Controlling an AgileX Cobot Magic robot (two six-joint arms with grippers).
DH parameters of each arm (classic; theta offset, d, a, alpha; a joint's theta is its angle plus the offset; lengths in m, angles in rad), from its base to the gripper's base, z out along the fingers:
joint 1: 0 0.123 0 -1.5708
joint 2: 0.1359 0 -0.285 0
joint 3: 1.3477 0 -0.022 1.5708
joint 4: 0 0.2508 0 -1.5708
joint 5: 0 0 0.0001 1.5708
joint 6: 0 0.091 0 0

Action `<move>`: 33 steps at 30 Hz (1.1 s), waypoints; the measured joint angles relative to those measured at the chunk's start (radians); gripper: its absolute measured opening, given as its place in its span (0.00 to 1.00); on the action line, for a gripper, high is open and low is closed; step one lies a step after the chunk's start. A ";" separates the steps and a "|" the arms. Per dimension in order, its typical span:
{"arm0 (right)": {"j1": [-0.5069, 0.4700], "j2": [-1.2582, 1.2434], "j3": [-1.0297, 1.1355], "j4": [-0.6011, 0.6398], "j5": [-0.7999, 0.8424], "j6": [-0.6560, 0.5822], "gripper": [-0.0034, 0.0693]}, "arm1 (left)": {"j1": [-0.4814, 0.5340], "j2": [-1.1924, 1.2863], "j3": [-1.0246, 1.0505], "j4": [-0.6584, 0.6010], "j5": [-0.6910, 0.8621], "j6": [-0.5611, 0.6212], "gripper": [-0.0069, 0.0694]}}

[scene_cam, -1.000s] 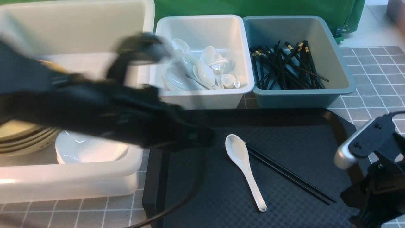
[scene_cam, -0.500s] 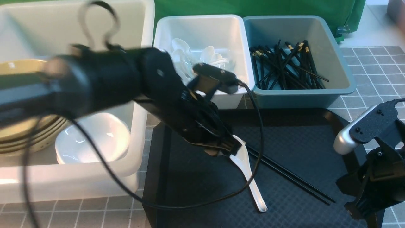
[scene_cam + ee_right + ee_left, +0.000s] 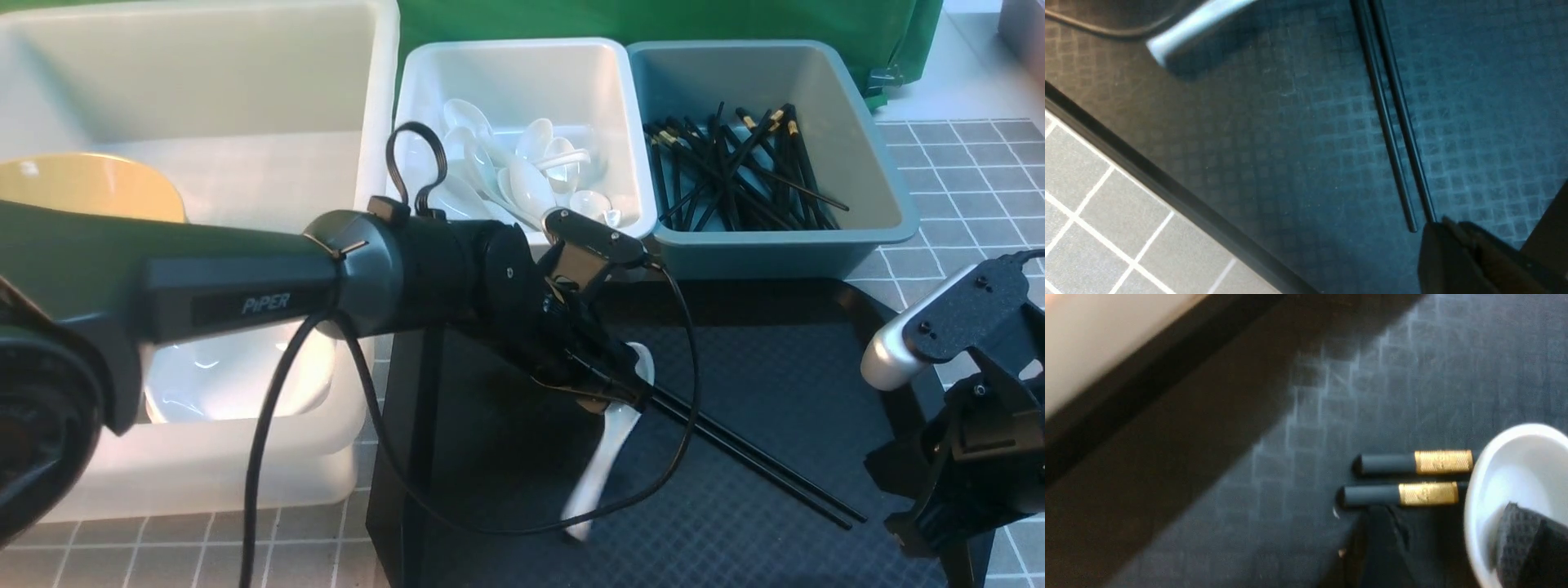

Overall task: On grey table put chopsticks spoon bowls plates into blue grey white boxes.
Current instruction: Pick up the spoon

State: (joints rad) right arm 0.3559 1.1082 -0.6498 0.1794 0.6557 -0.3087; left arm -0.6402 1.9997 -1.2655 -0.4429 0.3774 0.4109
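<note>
Our left arm (image 3: 245, 286) reaches in from the left, and the left gripper (image 3: 614, 384) is closing on the scoop of the white spoon (image 3: 603, 457), whose handle slants near-left over the black tray (image 3: 775, 359). Just right of it we see 2 chopsticks (image 3: 751, 457) lying on the tray. At the far side stand the white bin (image 3: 522, 73) of spoons and the blue-grey bin (image 3: 857, 147) of chopsticks; the large tub (image 3: 204, 474) on the left holds tan plates (image 3: 90, 184) and a white bowl (image 3: 204, 384).
</note>
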 joint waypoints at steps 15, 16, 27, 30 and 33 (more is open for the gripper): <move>0.000 0.000 0.000 0.000 -0.016 0.000 0.12 | 0.000 -0.091 0.001 -0.043 0.125 0.000 0.08; 0.000 0.000 0.000 0.000 -0.016 0.000 0.12 | 0.000 -0.113 0.001 -0.043 0.143 0.000 0.08; 0.000 -0.083 0.000 -0.088 0.088 0.080 0.13 | -0.013 -0.265 0.002 -0.054 0.428 0.059 0.08; 0.000 -0.129 0.007 -0.111 0.080 0.113 0.13 | -0.027 -0.272 0.003 -0.034 0.444 0.081 0.08; 0.000 -0.182 0.045 -0.116 0.030 0.126 0.13 | -0.034 -0.272 0.003 -0.019 0.445 0.070 0.08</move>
State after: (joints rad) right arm 0.3559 0.9263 -0.6052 0.0638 0.6853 -0.1825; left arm -0.6746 1.7277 -1.2624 -0.4614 0.8223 0.4805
